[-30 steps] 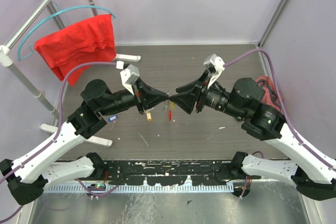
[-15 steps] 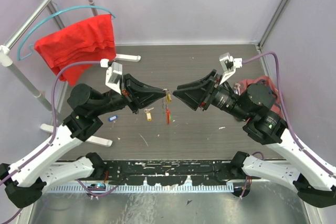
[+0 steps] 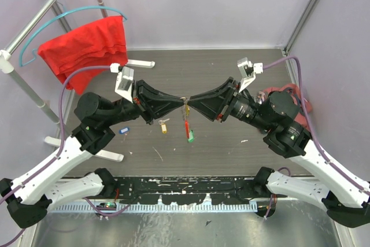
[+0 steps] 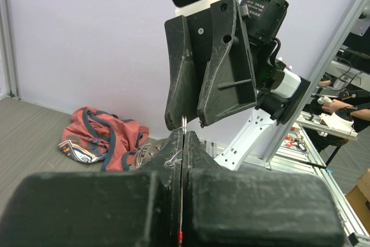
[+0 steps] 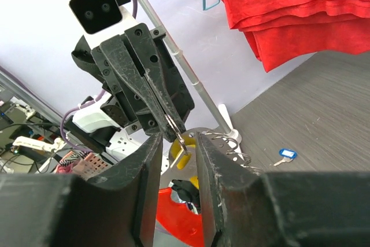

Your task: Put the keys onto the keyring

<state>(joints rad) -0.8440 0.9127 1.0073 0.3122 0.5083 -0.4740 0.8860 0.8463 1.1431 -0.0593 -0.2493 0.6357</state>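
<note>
The keyring (image 3: pixel 186 124) hangs above mid-table, its red bar pointing down from a thin metal loop (image 4: pixel 184 121). My left gripper (image 3: pixel 181 100) is shut on that loop, jaws pressed flat together in the left wrist view. My right gripper (image 3: pixel 191 101) faces it tip to tip. Its jaws stand apart on either side of the loop (image 5: pixel 175 126) and a yellow tag (image 5: pixel 184 157), touching neither. A green tag (image 3: pixel 190 137) shows at the red bar's lower end. On the table lie a yellow-tagged key (image 3: pixel 164 126) and a blue-tagged key (image 3: pixel 122 131).
A red cloth (image 3: pixel 87 47) hangs from a teal hanger on the rack at the back left. The rack's white feet (image 3: pixel 141 63) rest on the table. A red and blue bundle (image 3: pixel 298 99) lies behind my right arm. Grey walls enclose three sides.
My right gripper's tips meet the left gripper's at the loop, and its jaws have narrowed. The green tag now shows below the red bar.
</note>
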